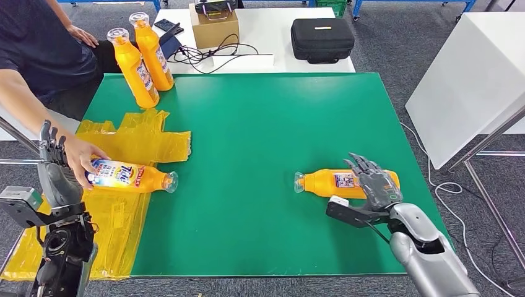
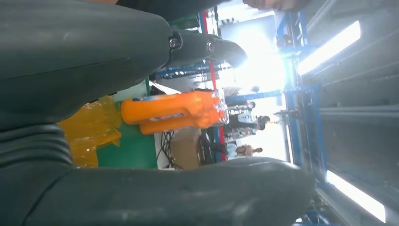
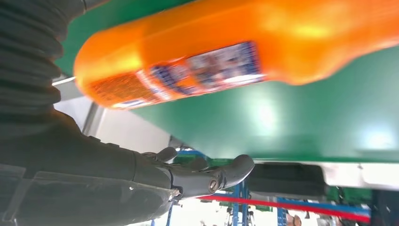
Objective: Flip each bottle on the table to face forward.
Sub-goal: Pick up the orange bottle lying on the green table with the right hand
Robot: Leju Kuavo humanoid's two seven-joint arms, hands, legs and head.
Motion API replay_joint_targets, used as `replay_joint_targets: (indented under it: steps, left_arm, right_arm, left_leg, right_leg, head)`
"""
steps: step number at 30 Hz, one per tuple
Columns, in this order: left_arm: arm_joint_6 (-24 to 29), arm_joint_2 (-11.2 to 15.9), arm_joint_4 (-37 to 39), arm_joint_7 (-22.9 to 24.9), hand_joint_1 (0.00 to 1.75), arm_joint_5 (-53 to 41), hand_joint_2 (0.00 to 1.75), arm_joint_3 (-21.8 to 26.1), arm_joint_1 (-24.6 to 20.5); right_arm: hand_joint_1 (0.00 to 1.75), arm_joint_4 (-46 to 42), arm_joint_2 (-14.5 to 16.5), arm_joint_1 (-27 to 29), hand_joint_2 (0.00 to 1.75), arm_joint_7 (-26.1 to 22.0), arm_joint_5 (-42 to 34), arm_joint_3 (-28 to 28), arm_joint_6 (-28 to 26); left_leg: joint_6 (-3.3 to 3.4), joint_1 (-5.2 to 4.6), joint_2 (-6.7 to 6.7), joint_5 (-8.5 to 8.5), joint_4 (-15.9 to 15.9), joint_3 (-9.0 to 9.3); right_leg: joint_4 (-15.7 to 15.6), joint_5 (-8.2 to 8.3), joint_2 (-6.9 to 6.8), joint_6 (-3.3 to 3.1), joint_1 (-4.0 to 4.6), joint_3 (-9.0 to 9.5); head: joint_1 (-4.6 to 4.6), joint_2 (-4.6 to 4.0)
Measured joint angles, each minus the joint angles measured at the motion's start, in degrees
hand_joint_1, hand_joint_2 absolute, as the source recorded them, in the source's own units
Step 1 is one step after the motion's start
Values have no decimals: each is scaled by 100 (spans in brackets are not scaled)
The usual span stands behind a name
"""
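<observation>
Four orange bottles show in the head view. Two standing bottles (image 1: 142,55) are at the upper left of the frame, on the far corner of the green tabletop (image 1: 260,124). They stand up, a bit tilted, caps on top.

One lying bottle (image 1: 347,183) is at the lower right of the frame. It lies flat on its side. Its long way runs left to right across the frame, and its cap end points left, toward the middle of the tabletop. A small label shows on top, so I think this may be its back side. The right hand (image 1: 375,185) hovers over the fat end of this bottle with its fingers spread. It does not look closed around the bottle, and it does not grip. I think the hand is there to roll the bottle over.

Another flat bottle (image 1: 130,176) lies at the left of the frame on a yellow plastic sheet (image 1: 117,216). Its cap points right, and its big bright label faces up. A person's hand (image 1: 83,158) holds its fat end, maybe to set it in place.

The left hand (image 1: 52,167) is raised at the left edge, fingers up and apart, holding nothing.
</observation>
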Motion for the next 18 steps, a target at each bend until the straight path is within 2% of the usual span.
replay_joint_targets:
  steps: [6, 18]
  left_arm:
    - [-303, -150, -18, 0, 0, 95, 0, 192, 68]
    - [-318, -258, -17, 0, 0, 98, 0, 272, 74]
  right_arm:
    - [0, 695, -148, -420, 175, -155, 71, -64, 100]
    - [0, 1069, -176, -563, 175, -165, 72, -96, 103]
  left_leg:
    - [7, 0, -6, 5, 2, 1]
    - [6, 1, -5, 5, 1, -1]
  right_leg:
    - [0, 3, -2, 4, -3, 1]
    - [0, 3, -1, 4, 4, 1]
  head:
    - [-1, 0]
    - [-1, 0]
